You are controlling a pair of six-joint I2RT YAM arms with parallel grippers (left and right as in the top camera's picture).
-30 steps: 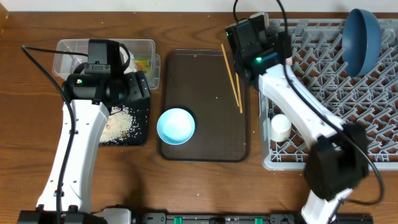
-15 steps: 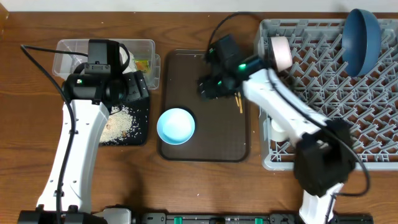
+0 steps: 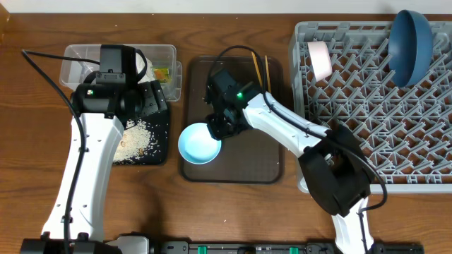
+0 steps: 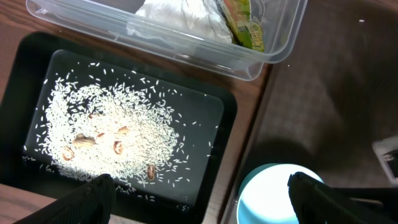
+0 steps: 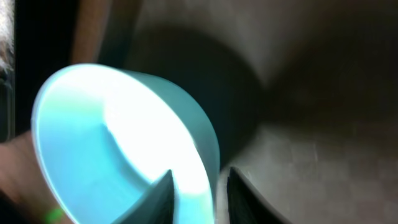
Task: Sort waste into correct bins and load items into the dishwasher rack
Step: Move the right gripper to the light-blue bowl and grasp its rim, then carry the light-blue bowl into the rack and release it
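The light blue bowl [image 3: 198, 144] [image 5: 112, 137] sits at the front left of the brown serving tray [image 3: 261, 162]. My right gripper [image 3: 217, 127] [image 5: 199, 173] is at its right rim, one finger inside and one outside, closing on the rim. My left gripper [image 4: 198, 180] [image 3: 152, 99] hangs open and empty over the black tray [image 4: 227, 112], which holds scattered rice [image 4: 112, 124]. The clear tub [image 3: 78, 53] behind holds a tissue [image 4: 180, 15] and a wrapper [image 4: 245, 22]. Chopsticks [image 3: 267, 70] lie at the serving tray's back right.
The grey dishwasher rack [image 3: 367, 106] fills the right side, with a white-pinkish bowl [image 3: 319, 58] at its back left and a dark blue plate [image 3: 409, 35] standing at its back right. My right arm stretches across the serving tray.
My right arm swung from the rack leftward across the serving tray to the light blue bowl, and its jaws are closing on the rim. The left arm stayed still.
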